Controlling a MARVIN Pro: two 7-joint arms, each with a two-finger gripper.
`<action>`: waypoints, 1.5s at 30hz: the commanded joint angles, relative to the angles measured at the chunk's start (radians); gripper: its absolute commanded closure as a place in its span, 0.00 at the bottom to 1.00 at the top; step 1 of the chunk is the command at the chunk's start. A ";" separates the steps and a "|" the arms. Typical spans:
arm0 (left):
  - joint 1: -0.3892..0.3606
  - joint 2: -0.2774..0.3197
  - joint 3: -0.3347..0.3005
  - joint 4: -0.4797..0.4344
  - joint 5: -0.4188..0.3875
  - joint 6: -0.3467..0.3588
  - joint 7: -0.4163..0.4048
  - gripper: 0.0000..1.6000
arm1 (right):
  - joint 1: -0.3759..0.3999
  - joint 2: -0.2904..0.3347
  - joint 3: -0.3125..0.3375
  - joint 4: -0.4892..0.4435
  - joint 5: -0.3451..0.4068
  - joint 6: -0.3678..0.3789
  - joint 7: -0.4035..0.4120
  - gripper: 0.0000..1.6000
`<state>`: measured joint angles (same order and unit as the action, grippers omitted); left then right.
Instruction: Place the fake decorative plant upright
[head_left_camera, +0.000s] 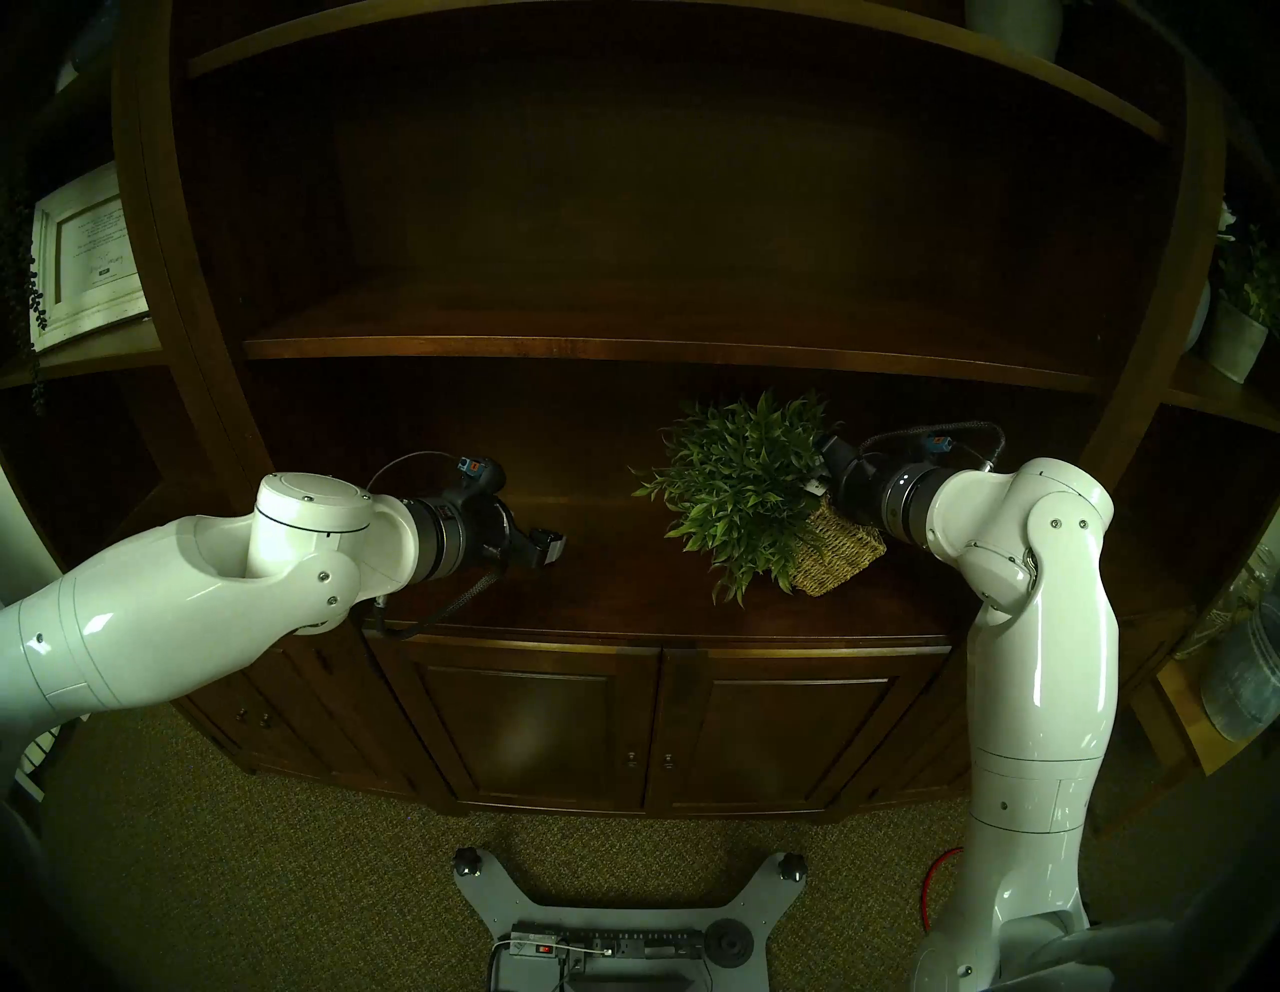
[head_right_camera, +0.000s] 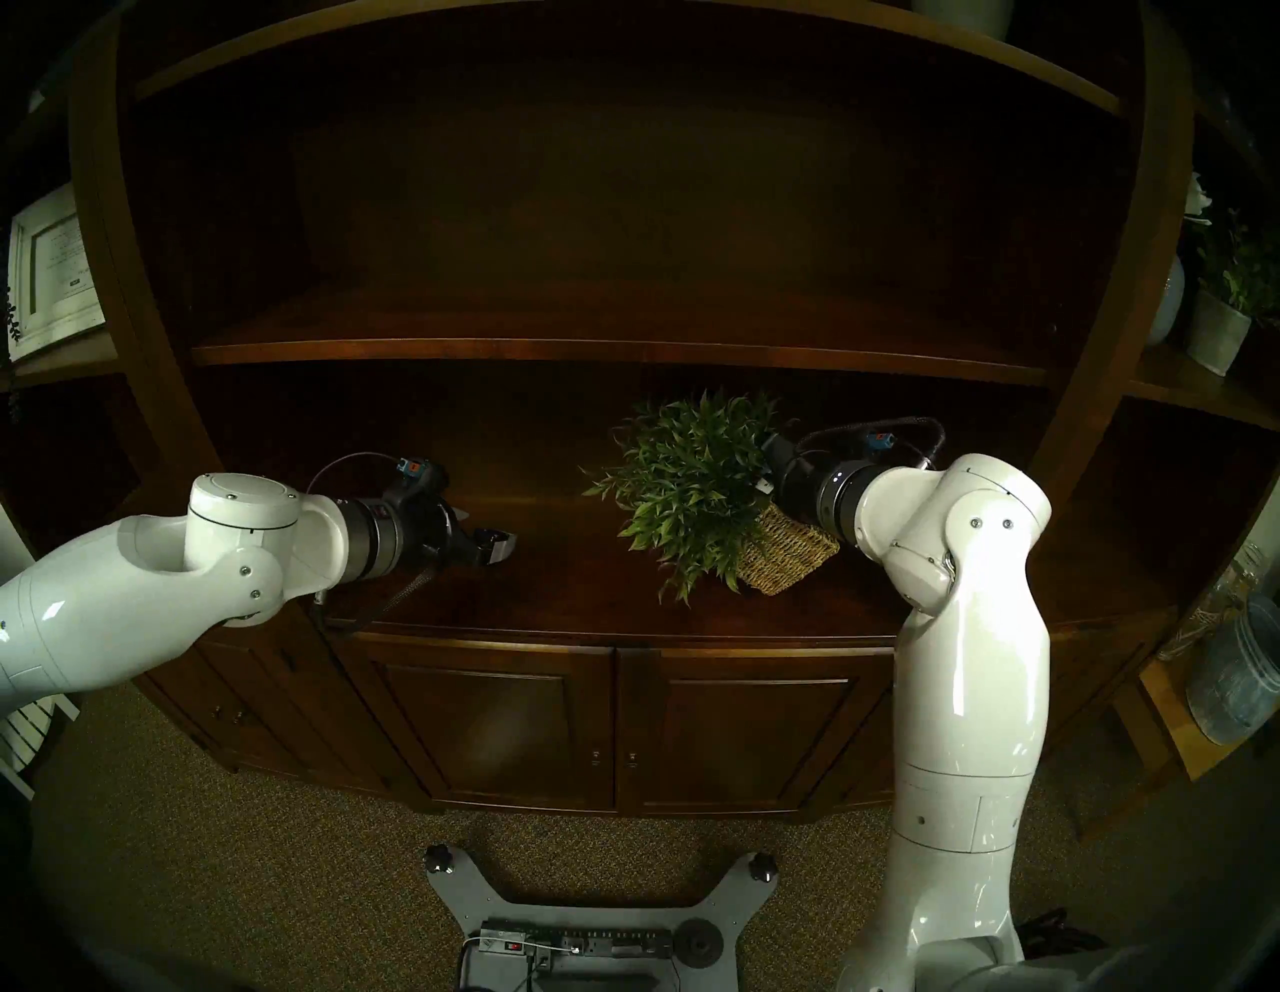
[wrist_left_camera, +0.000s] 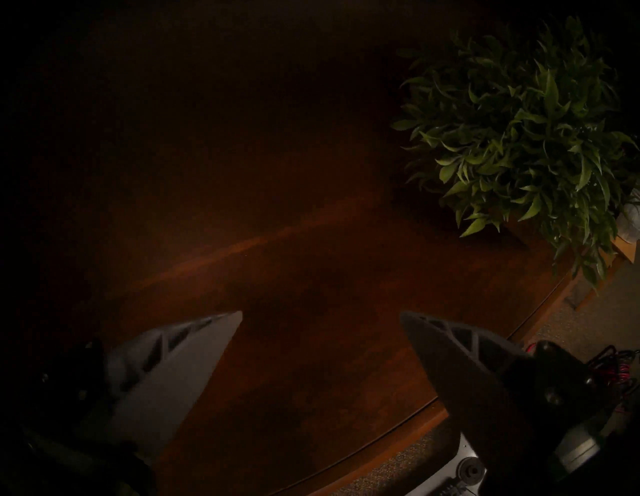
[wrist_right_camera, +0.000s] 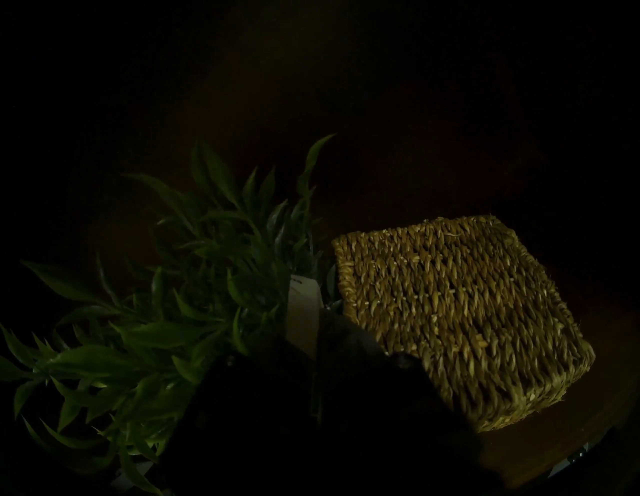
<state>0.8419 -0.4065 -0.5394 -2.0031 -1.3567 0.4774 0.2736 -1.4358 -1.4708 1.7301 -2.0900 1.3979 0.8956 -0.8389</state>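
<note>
Head view: tilted fake decorative plant (head_left_camera: 744, 485) alone on shelf (head_left_camera: 589, 589).

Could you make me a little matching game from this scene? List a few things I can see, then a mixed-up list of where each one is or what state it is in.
Things:
1. plant
2. left gripper
3. right gripper
4. picture frame

States or places:
A. open, holding nothing, over bare wood
B. on a side shelf at far left
C. tilted over in its woven basket
D. at the basket's rim, amid the leaves

Pairs: 1-C, 2-A, 3-D, 4-B
</note>
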 joint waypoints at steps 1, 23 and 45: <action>-0.074 -0.114 -0.020 0.074 -0.024 0.020 -0.090 0.00 | 0.056 0.003 0.002 -0.062 0.014 0.000 0.011 1.00; -0.020 -0.110 0.032 0.016 0.107 -0.059 -0.348 0.00 | 0.071 -0.010 -0.001 -0.080 0.076 0.007 -0.030 1.00; 0.027 -0.112 0.091 0.050 0.257 -0.173 -0.405 0.00 | 0.039 -0.033 0.031 -0.163 0.168 0.049 -0.070 1.00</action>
<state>0.8763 -0.4920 -0.4345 -1.9710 -1.1202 0.3529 -0.1483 -1.4178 -1.4965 1.7517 -2.1748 1.5382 0.9410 -0.8893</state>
